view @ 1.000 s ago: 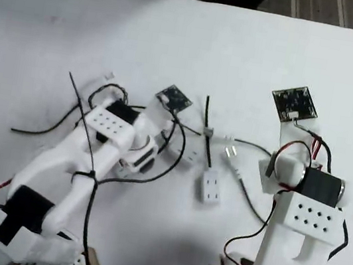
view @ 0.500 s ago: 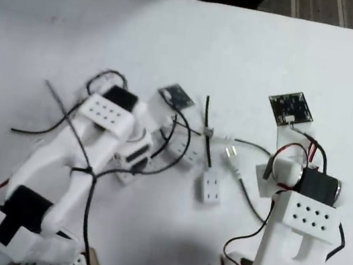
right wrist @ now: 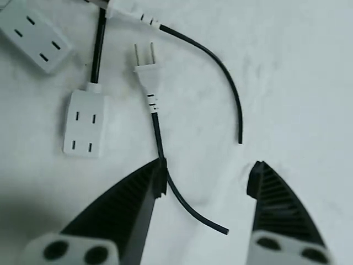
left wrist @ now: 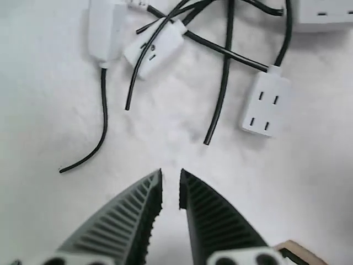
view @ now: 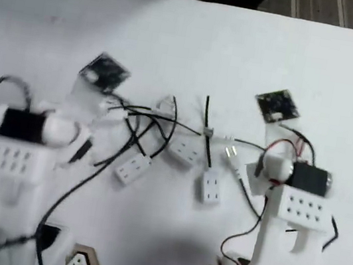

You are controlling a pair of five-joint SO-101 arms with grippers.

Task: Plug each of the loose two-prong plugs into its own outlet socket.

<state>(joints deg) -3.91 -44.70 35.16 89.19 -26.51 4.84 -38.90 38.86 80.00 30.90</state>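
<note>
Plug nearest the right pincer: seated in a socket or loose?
Loose. The plug lies on the table with both prongs bare, apart from the outlet block beside it.

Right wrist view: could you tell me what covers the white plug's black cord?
A black ridged finger of the open right gripper overlaps the black cord, hiding a short stretch. The white two-prong plug lies uncovered.

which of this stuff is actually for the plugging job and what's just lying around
For the job:
two-prong plug
outlet socket beside it
middle outlet socket
far outlet socket
black cords

Just lying about:
wooden blocks at the table's near edge
white table
</note>
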